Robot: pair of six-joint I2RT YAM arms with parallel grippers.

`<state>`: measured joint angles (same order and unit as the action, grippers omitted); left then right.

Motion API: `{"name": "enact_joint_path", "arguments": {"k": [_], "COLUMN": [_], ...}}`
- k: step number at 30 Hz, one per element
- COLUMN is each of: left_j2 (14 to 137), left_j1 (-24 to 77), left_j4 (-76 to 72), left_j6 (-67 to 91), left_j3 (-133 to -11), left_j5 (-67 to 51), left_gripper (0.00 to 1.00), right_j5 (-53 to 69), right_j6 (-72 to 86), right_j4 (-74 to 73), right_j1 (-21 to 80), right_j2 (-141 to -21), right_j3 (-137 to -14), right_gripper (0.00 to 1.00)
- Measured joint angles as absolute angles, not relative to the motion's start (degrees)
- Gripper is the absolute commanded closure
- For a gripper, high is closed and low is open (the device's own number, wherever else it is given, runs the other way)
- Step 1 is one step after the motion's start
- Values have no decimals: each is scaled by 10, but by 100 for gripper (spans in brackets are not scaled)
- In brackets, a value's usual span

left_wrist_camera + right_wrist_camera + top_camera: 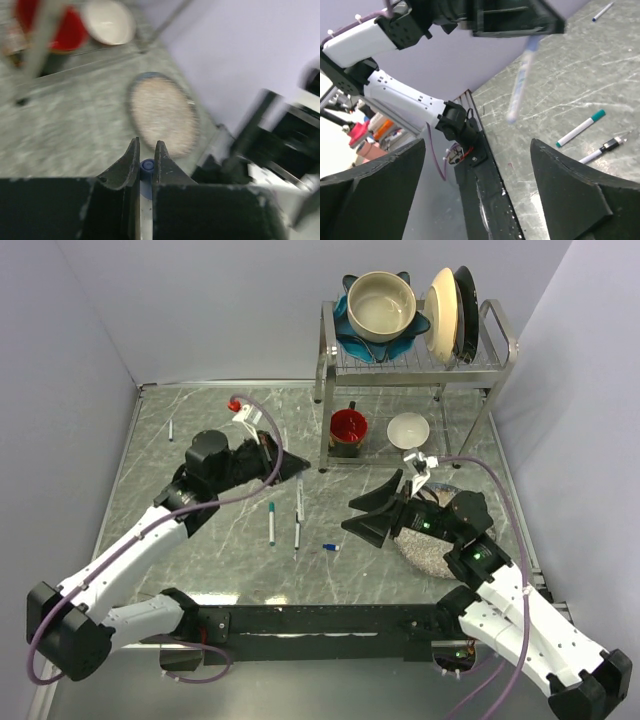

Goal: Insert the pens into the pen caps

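My left gripper (290,468) is shut on a white pen (299,496) with a blue end (146,167), held above the table. In the right wrist view this pen (520,90) hangs slanted from the left gripper. A green-capped pen (271,522) and a pen with a black end (296,536) lie on the table below; both also show in the right wrist view, the green-capped pen (580,129) and the black-ended pen (606,148). A loose blue cap (329,547) lies to their right. Another pen (171,430) lies far left. My right gripper (362,516) is wide open and empty, right of the pens.
A dish rack (500,335) with bowls and plates stands at the back right, with a red mug (348,430) and a white bowl (408,429) under it. A speckled plate (425,545) lies under my right arm. Walls close the sides.
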<state>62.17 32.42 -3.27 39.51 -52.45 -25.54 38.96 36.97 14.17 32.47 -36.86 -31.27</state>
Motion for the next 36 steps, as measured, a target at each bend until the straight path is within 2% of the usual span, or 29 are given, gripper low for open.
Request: {"name": "enact_joint_path", "arguments": {"k": [7,14,26,30,33,34,36], "left_j2": [724,844,938,951,955,955,955], "left_j1": [303,302,302,302,302,302,302], "left_j4": [59,82,95,95,96,98,101], "left_j6": [356,358,358,357,357,356,355], "left_j3": [-536,-527,-527,-527,-527,-527,-529], "left_j5": [-157,-86,-23,-19,-15,-14,-12], "left_gripper": [99,96,89,79,66,59,53], "right_j5": [336,302,284,282,280,279,274], "right_j6": [368,360,355,355,355,354,353], "right_j4": [92,53,28,24,21,19,16], "right_j1": [325,325,325,325,325,325,325], "right_j2": [-322,-300,-280,-278,-277,-276,-271], "right_j3": [-307,-307,-307,-307,-307,-307,-307], "right_gripper": [3,3,3,3,4,4,4]}}
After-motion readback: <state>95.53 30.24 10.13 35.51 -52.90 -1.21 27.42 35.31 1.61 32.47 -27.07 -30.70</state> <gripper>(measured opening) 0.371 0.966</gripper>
